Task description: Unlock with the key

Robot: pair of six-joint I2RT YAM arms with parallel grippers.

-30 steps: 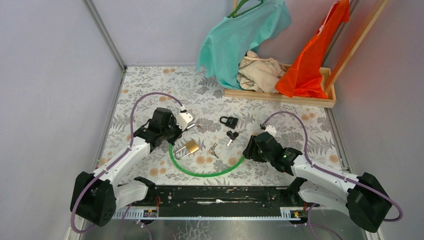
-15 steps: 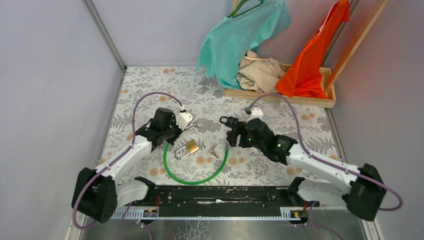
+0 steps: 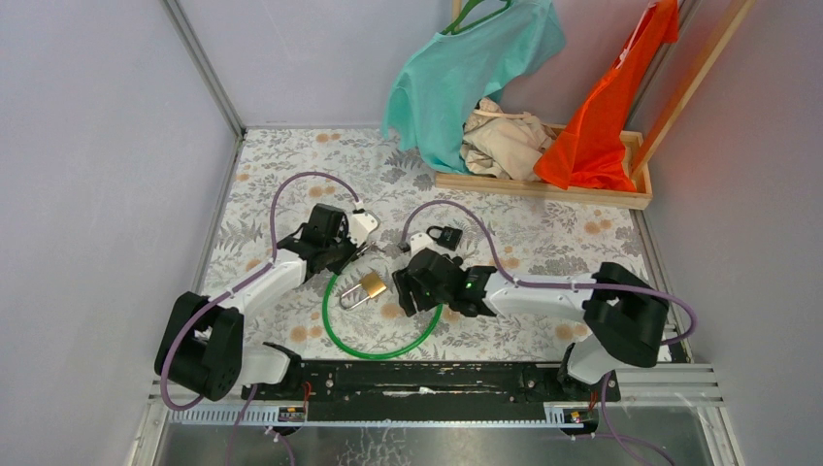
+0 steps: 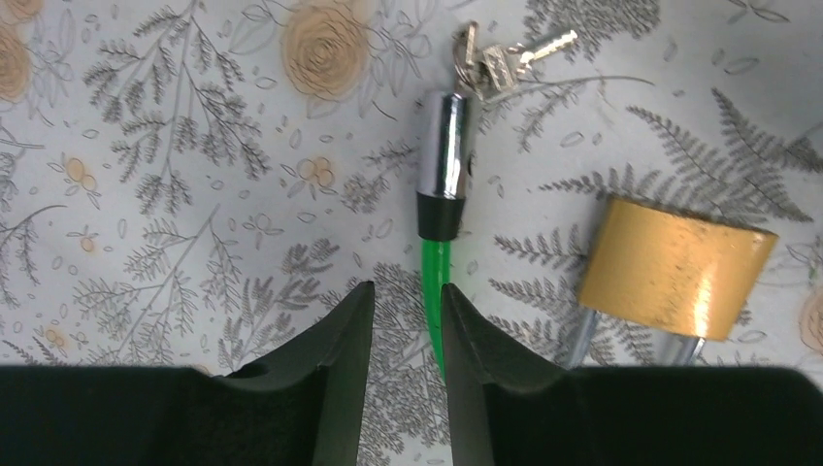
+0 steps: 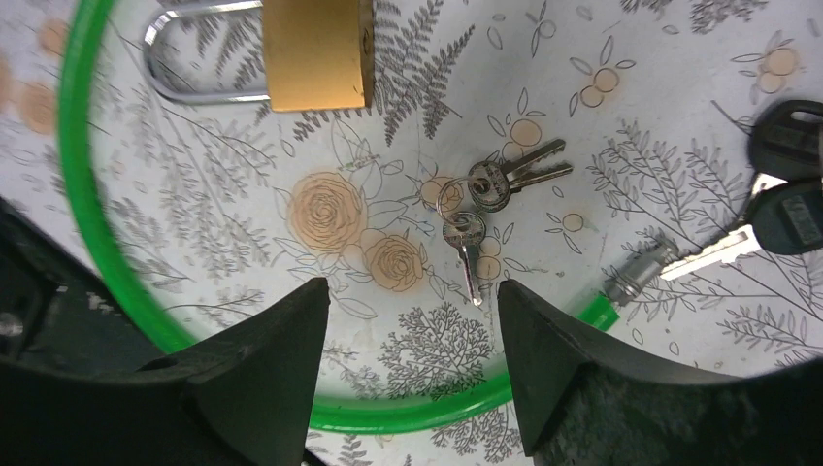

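The ringed keys (image 5: 482, 184) are being framed by the wide-spread right gripper (image 5: 410, 286); the brass padlock (image 5: 315, 53) ahead is apparently not yet unlocked.

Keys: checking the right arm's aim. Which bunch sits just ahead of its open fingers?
The bunch of three small silver keys, lying just ahead of the open right gripper. The black-headed keys lie off to one side, beyond its finger.
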